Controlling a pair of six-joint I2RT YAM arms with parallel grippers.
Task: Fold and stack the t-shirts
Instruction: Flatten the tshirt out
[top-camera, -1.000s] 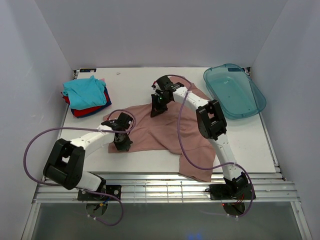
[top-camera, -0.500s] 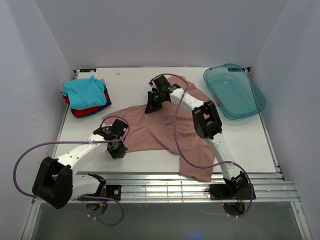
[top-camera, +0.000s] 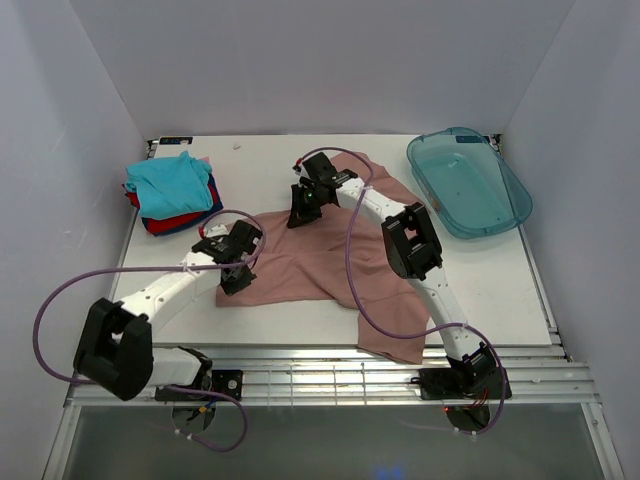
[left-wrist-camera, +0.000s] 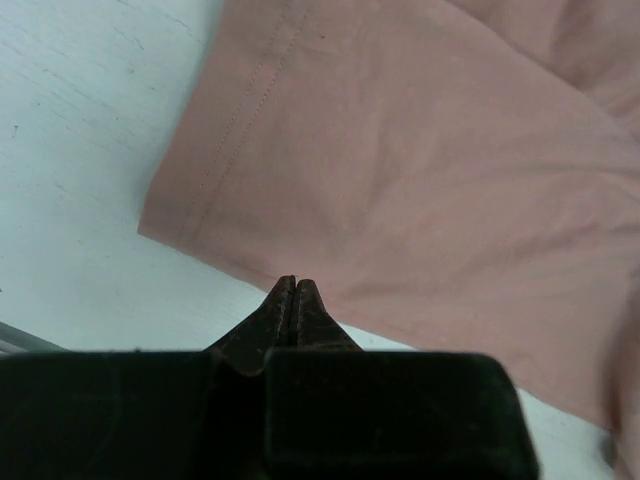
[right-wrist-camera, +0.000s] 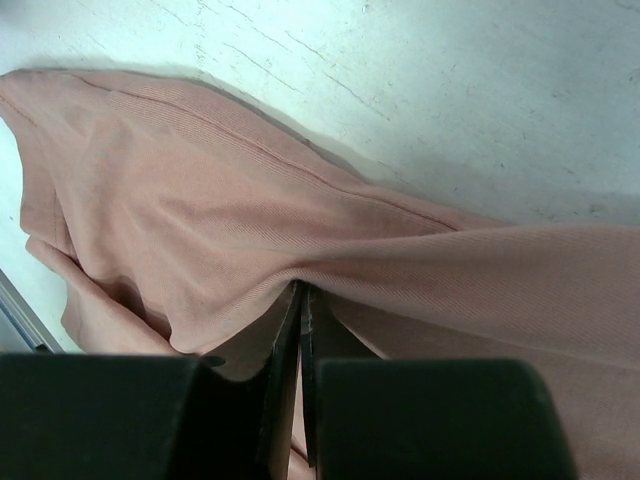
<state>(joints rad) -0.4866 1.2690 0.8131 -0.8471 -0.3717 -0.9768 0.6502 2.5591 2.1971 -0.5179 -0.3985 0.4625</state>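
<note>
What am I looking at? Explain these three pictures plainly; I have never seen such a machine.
Two robot arms are bolted at the near edge of a white table. The wide picture comes from a fixed camera above and behind them. Each close-up comes from a camera on one wrist, looking along its own fingers. On the table lie a large, rumpled pink t-shirt, a stack of folded t-shirts at the far left and a blue-green plastic tray at the far right. The right end effector is shut on a bunched fold of the pink t-shirt. The left end effector is shut at its near edge; whether it pinches cloth is unclear.
</note>
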